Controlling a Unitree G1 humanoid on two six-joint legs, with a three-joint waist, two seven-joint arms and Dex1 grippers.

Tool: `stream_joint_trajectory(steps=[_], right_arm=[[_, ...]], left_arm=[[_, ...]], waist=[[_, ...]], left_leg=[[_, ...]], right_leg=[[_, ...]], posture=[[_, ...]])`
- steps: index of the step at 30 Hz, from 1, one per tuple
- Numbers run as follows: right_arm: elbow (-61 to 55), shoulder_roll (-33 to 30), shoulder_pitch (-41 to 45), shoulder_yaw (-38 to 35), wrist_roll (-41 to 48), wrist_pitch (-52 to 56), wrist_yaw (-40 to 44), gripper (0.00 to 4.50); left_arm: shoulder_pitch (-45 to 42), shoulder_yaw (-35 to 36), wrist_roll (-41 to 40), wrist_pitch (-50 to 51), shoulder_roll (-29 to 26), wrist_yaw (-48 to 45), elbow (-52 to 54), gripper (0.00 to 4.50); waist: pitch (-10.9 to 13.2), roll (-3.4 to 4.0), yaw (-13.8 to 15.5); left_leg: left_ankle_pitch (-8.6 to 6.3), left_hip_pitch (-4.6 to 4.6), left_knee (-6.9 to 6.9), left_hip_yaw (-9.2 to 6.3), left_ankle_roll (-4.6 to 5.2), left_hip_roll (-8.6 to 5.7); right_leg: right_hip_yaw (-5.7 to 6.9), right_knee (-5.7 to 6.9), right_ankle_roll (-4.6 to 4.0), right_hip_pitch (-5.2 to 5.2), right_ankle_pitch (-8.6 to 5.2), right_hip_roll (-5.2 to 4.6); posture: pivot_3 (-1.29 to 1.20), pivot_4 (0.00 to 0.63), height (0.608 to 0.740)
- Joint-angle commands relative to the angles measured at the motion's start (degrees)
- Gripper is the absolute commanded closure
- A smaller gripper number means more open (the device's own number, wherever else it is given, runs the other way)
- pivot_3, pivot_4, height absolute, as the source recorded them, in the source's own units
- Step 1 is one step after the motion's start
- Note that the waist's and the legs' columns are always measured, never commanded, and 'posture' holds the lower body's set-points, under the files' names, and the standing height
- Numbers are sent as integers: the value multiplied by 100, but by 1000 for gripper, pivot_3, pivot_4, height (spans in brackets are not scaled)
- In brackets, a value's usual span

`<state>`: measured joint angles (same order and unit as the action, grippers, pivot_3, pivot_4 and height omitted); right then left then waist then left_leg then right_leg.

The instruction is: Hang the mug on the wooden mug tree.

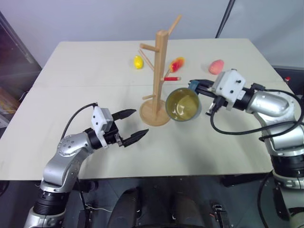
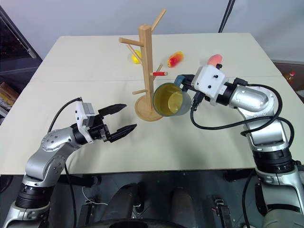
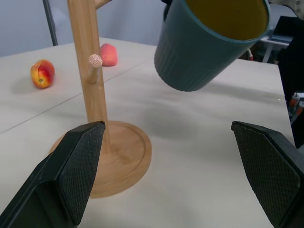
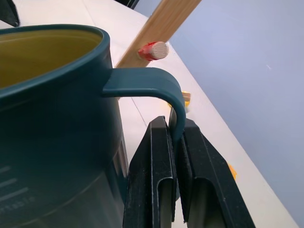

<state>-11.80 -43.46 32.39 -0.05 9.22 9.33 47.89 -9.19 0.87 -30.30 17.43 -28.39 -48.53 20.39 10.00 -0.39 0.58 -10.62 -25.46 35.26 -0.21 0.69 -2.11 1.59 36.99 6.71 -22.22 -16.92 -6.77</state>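
The right gripper [image 4: 175,142] is pinching the handle of the dark blue-grey, yellow-lined ceramic mug [image 1: 183,105], holding it mid-air beside the light-wood mug tree [image 1: 159,76]; the left gripper [image 1: 132,126] is hanging open.

Head pair looks down across the table [image 1: 95,156]; left wrist camera sits low, close to the wooden mug tree [image 3: 90,99]; right wrist camera hugs the mug [image 4: 57,118], which all share

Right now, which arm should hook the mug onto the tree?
Right. Its tool is shut on the mug's handle, holding the mug up beside the tree. The left tool is open, holding nothing.
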Motion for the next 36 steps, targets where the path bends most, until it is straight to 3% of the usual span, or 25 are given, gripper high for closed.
stream_joint_trajectory(steps=[1,36], right_arm=[[26,-49,428,94,-137,-11,56,4482],[676,195,1455,701,-736,-129,399,4482]], left_arm=[[-82,127,-149,38,-97,11,363,0],[-545,194,-509,226,-268,4,518,0]], waist=[[0,0,-12],[1,0,-4]], left_leg=[[0,1,0,0,0,0],[1,1,1,0,0,-1]], right_leg=[[0,1,0,-1,0,0],[7,4,10,-1,5,5]], posture=[[0,150,740],[0,150,740]])
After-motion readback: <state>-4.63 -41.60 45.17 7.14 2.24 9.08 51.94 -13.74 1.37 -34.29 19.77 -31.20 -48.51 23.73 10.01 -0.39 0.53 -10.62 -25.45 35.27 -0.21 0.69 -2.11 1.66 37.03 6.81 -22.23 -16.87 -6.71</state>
